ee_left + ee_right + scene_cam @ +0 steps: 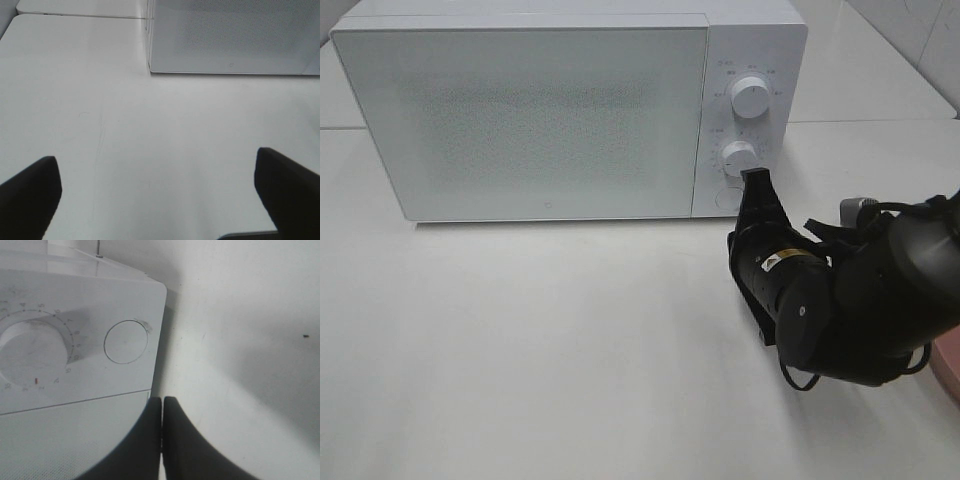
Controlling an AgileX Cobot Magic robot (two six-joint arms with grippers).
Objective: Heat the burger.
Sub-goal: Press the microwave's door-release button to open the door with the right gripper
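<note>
Burger not visible, microwave door (530, 115) opaque, right hand (756, 180) pinched shut

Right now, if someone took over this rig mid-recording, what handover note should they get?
Microwave: door closed.
Right gripper: shut, empty, tips aimed at the round button on its panel; contact cannot be told.
Left gripper: open, empty, over the bare table.
Burger: in no view; only a sliver of pink plate shows at the high view's right edge.
Done: nothing confirmable.
Left: probably press the button to open the door, load the burger, close, start heating.
</note>
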